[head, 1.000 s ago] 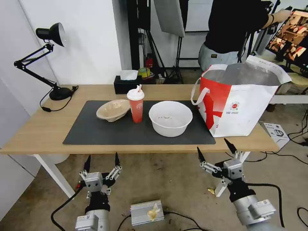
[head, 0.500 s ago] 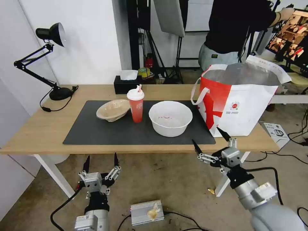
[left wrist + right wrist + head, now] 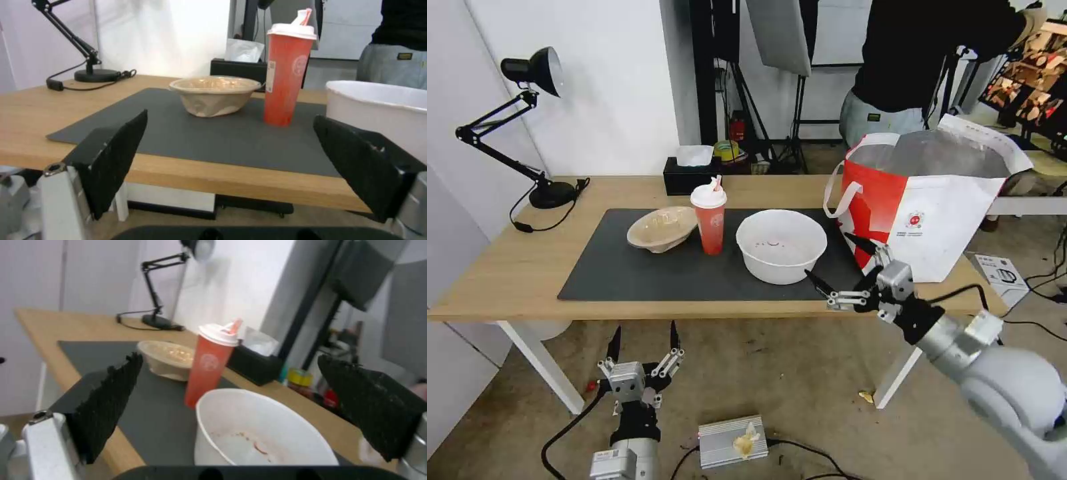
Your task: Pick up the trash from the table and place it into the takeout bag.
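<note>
Silver-grey arms, black cables, silver knuckles; right gripper (image 3: 840,263) and left gripper (image 3: 644,339) bear black pointed fingers

A filming studio: tall black light stands (image 3: 747,87) at 12 o'clock, loose black cables (image 3: 1040,283) on the bare concrete floor (image 3: 774,373).
</note>
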Motion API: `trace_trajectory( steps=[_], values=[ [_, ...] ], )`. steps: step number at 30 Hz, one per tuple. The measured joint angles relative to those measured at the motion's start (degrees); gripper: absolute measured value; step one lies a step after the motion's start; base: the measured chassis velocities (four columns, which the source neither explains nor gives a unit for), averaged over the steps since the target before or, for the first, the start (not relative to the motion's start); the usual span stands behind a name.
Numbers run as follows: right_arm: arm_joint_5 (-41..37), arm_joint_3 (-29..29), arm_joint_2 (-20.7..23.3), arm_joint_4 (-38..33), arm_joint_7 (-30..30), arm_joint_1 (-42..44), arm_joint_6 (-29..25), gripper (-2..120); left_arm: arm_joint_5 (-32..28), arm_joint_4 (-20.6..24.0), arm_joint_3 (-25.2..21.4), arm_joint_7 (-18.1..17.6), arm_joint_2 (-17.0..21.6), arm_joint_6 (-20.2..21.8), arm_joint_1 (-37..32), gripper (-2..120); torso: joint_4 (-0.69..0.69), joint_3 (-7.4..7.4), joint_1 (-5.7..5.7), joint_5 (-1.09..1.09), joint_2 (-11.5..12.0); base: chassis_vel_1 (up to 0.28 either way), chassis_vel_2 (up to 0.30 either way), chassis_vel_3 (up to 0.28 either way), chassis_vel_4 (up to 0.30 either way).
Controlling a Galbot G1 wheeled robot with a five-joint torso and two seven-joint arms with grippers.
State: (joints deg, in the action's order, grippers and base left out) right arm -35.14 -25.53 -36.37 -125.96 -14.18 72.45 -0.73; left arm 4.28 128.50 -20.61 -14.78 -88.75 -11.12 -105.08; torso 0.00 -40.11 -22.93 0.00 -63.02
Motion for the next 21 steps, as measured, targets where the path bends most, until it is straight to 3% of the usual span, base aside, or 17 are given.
trace_trajectory(
  steps=[8, 11, 13, 21],
  values=[
    [-3.4, 10.34, 5.2, 6.92, -6.81, -16.85, 1.1, 100, 0.35, 0.02, -1.03, 0.15, -0.58, -0.56, -0.08, 100, 0.01, 0.0, 0.0, -0.01, 0.0, 0.0, 0.0, 0.0, 0.0],
    [-3.4, 12.15, 5.7, 8.08, -8.19, -19.45, 1.11, 100, 0.64, 0.23, -1.04, 0.22, -0.97, -0.69, -0.16, 100, 0.01, 0.0, 0.0, 0.0, 0.0, 0.0, 0.0, 0.0, 0.0],
    [-4.16, 16.68, 6.53, 11.02, -12.42, -25.58, 1.23, 100, 0.86, -0.19, -1.11, 0.25, -1.53, -1.1, -0.05, 100, 0.0, 0.0, 0.0, 0.0, 0.0, 0.0, 0.0, 0.0, 0.0],
    [-4.19, 26.59, 6.53, 18.11, -20.07, -39.79, 1.42, 100, 1.01, -1.33, -0.94, 0.3, -1.7, -1.63, 0.06, 100, 0.01, 0.0, 0.0, 0.0, 0.0, 0.0, 0.0, 0.0, 0.0]
  ],
)
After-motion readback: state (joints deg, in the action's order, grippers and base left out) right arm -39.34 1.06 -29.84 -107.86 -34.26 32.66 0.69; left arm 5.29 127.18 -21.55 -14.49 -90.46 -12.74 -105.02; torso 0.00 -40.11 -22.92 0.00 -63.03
